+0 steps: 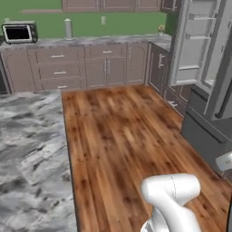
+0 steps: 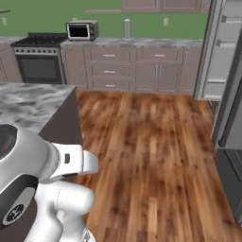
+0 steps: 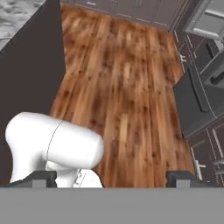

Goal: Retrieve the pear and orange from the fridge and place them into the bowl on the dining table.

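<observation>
Dining table (image 1: 27, 149) on the left, marbled top, dark side wall facing the wood floor (image 1: 127, 136); bowl, pear and orange can't be made out anywhere. Back wall: microwave (image 1: 18, 32) on the counter (image 1: 90, 41) over brown cabinets (image 1: 81, 65), oven (image 2: 38, 66) further left in the right base view. Fridge (image 1: 199, 45) on the right with its door swung open, white door shelves showing, likely open so the fruit can be reached; its inside is hidden from here. Arm is folded low over the floor between table and fridge, probably tucked for driving. Gripper (image 3: 109, 177): two tips well apart in the hand view, nothing between them, so it looks open and empty. Judging by this, fruit still to fetch.
</observation>
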